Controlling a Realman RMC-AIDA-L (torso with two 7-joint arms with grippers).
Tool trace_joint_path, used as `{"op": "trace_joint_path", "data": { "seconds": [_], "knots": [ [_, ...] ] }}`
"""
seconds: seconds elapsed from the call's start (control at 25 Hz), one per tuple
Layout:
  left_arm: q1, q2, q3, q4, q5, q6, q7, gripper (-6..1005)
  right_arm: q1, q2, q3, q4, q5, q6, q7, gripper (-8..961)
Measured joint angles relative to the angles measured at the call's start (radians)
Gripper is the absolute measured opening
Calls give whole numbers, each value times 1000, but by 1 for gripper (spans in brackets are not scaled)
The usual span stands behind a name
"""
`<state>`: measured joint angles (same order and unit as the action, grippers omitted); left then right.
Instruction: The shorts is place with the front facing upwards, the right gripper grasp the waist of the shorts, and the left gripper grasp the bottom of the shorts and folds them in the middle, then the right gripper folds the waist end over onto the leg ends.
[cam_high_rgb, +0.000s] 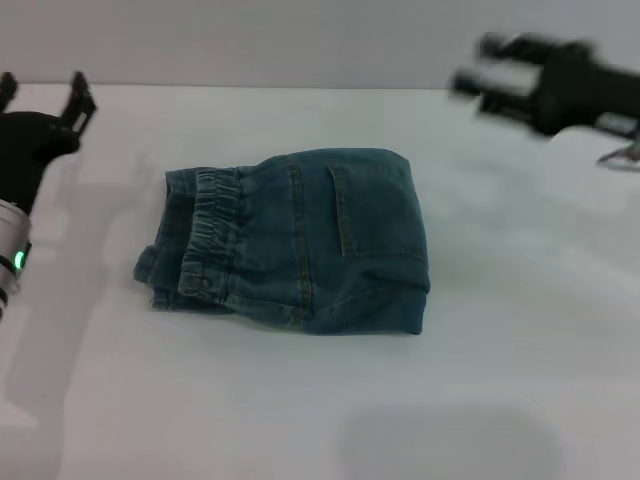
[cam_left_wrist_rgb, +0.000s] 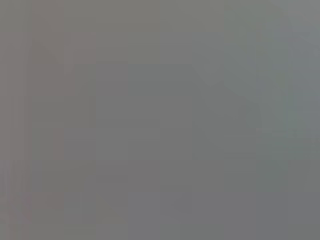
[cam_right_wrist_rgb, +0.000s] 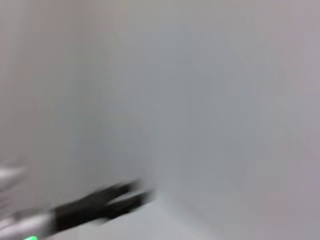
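Both folds look done: the shorts lie as a compact bundle mid-table. Left gripper, spread, waits far left; right gripper, far right, state unclear. Best retreat high, clear of cloth.

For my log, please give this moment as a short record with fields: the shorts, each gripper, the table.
shorts: blue denim, folded into a compact bundle, elastic waist lying on top toward the robot's left
left gripper: raised at far left, apart from the shorts, fingers open
right gripper: far right, above the table, holding nothing
table: white
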<state>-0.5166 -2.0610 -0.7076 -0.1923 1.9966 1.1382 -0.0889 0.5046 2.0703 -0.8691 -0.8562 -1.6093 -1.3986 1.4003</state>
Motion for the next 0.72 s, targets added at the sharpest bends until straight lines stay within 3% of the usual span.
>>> {"op": "trace_joint_path", "data": {
  "seconds": [0.2, 0.36, 0.4, 0.72],
  "knots": [
    [7, 0, -76, -2, 0, 47, -2, 842, -77, 2, 134, 183, 331, 146, -346, 591],
    [15, -1, -119, -2, 1, 81, -10, 842, -90, 2, 259, 357, 585, 187, -721, 592],
    [16, -1, -129, -2, 1, 86, -16, 842, -87, 1, 311, 443, 717, 190, -903, 592],
    [11, 1, -174, -3, 2, 93, -39, 842, -69, 0, 378, 589, 1068, 181, -1175, 592]
  ]
}}
